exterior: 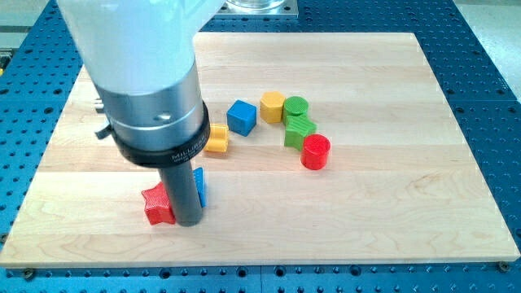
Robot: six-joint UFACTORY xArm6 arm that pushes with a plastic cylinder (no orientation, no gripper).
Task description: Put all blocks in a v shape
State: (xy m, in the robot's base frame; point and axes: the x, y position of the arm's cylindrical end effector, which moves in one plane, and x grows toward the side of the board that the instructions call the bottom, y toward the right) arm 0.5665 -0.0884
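Observation:
My tip (187,221) rests on the wooden board (391,203) at the lower left. It touches a red star block (158,205) on its left, and a blue block (199,186) shows just behind it, partly hidden by the rod. Near the middle a yellow block (217,139), a blue cube (242,116), a yellow hexagon block (272,106), a green cylinder (296,106), a green star block (299,129) and a red cylinder (316,151) form an arch.
The arm's wide white and grey body (151,89) hides the board's upper left part. A blue perforated table (480,73) surrounds the board on all sides.

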